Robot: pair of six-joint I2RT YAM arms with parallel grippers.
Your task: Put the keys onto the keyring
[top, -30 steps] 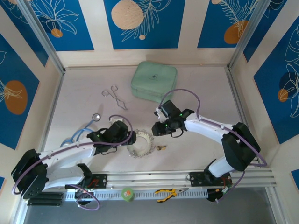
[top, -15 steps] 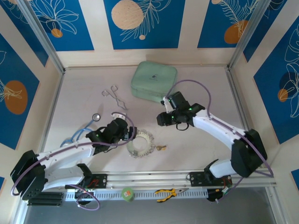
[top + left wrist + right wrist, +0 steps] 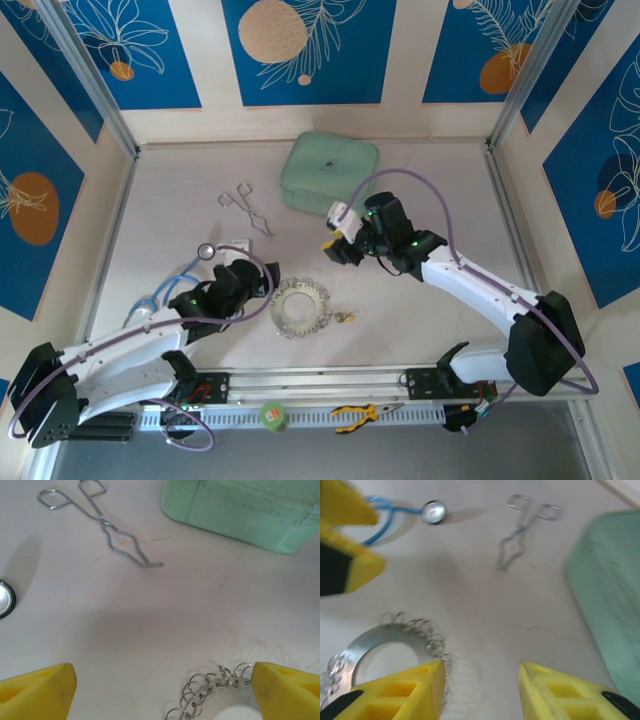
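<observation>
Silver keyring [image 3: 301, 307] lies flat on the table [image 3: 180, 180], a yellowish key [image 3: 345, 317] just right of it. The left gripper [image 3: 162, 685] and right gripper [image 3: 482, 690] hover near it, jaws apart, both empty.

You'll find the fringed silver wire keyring [image 3: 301, 307] on the bench [image 3: 180, 180] near its front edge, with a tiny yellowish key [image 3: 346, 317] just to its right, apart from it. The blue-tubed stethoscope [image 3: 205, 251] lies to the ring's left. Behind it are the silver scissor-like forceps [image 3: 247, 207], and the pale green soft case [image 3: 330, 175] sits at the back centre.
</observation>
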